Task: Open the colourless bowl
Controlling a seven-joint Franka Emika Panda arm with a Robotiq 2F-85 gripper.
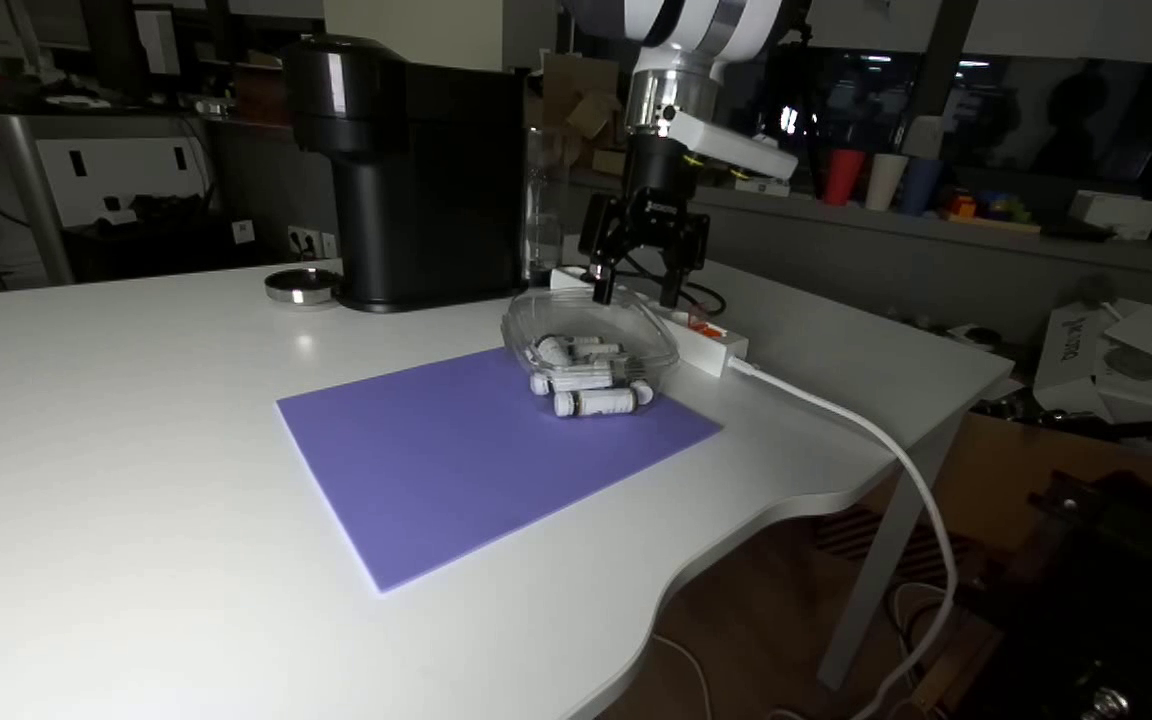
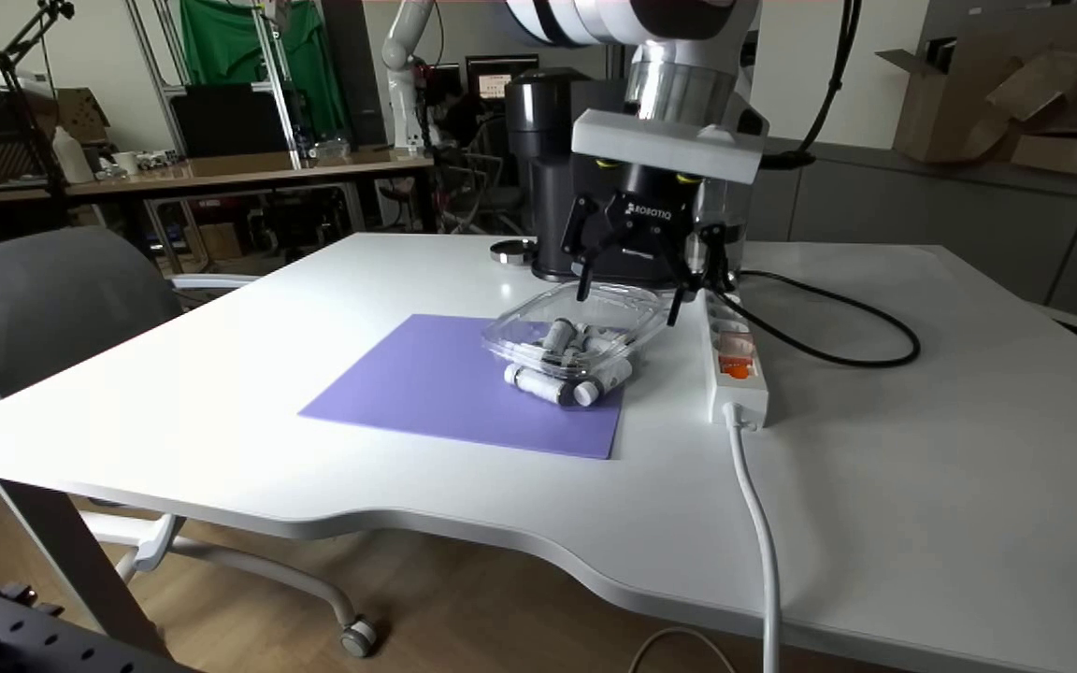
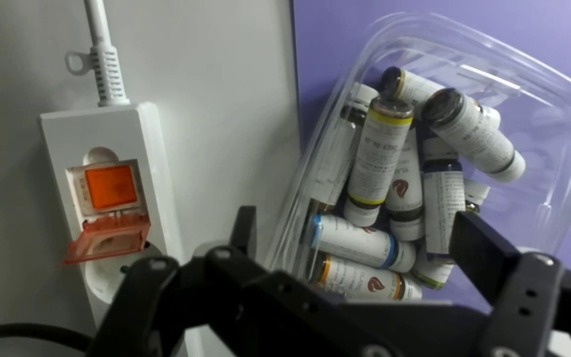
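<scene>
Over the table (image 2: 922,449), the arm (image 2: 685,89) reaches in from above, pointing down. Over the edge of the mat (image 2: 445,393), the gripper (image 2: 628,309) hangs with fingers spread apart, one over the bowl (image 3: 545,119), the other just beyond its side. The bowl, see-through, sits on the mat and juts past its edge; whether its top is covered is hard to make out through the glints. Inside, white-labelled bottles (image 3: 379,153) lie heaped askew
</scene>
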